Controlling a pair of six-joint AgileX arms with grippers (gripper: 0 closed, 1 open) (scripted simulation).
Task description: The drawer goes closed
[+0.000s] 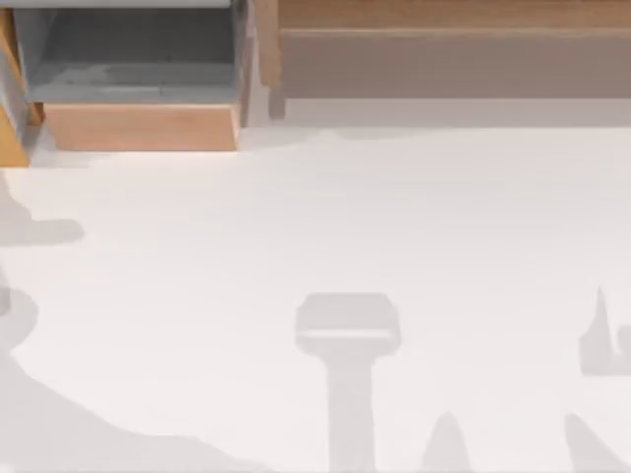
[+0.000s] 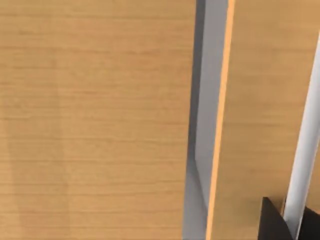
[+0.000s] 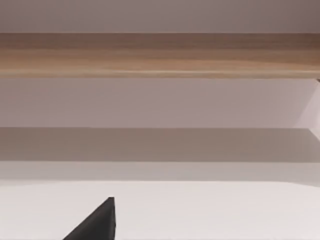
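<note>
White bench [image 1: 325,227]: pale and bare, crossed by grey shadows along its near edge. Long wooden shelf [image 1: 454,49]: at the far edge, right of centre, with a brown-grey recess. Drawer [image 1: 138,126]: at the far left corner, pulled out, its grey floor exposed behind the orange front panel. Left tool [image 2: 280,225]: close against wood panelling; whether open or closed cannot be told. Right tool [image 3: 97,222]: low over the bench facing the shelf; state likewise cannot be told.

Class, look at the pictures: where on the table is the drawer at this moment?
In the top view the drawer sits at the table's far left corner, pulled out so its grey floor shows, just left of the long wooden shelf.
</note>
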